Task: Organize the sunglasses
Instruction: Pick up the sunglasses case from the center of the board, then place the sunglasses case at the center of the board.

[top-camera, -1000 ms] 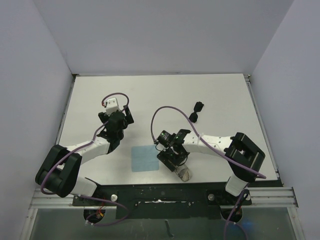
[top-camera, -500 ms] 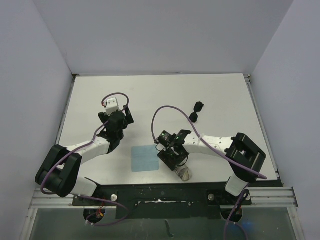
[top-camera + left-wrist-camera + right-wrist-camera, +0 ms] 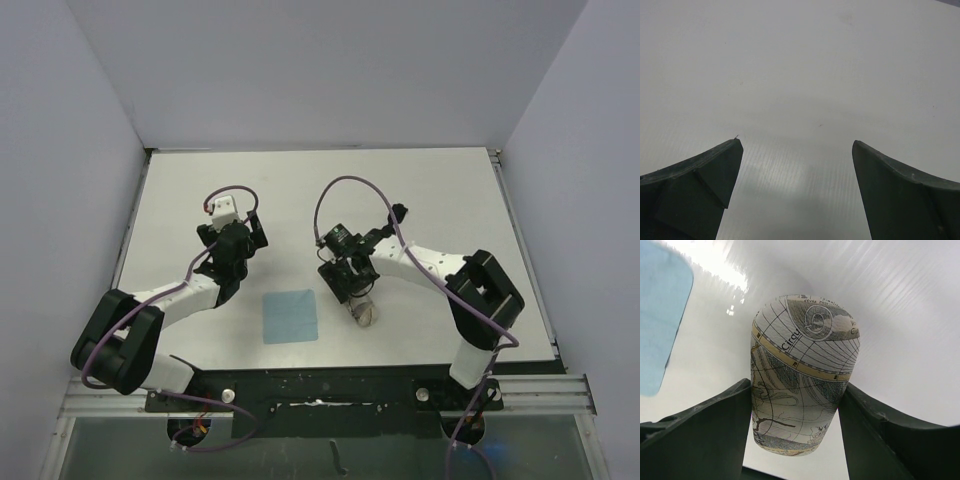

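The oblong case (image 3: 802,365), printed like an old map, is being clamped at its sides by the right gripper (image 3: 796,388); whether it is being lifted off the table (image 3: 180,190) cannot be told. The light blue cloth (image 3: 291,316) is lying flat nearby, to the left of the case. The left gripper (image 3: 795,144) is being held with its fingers apart over bare table. The sunglasses (image 3: 399,212) are lying farther back, partly hidden by the right arm's cable.

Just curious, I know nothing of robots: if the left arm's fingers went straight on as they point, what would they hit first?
Probably just the bare table; nothing lies ahead of the open left fingers in the wrist view, though depth is unclear.
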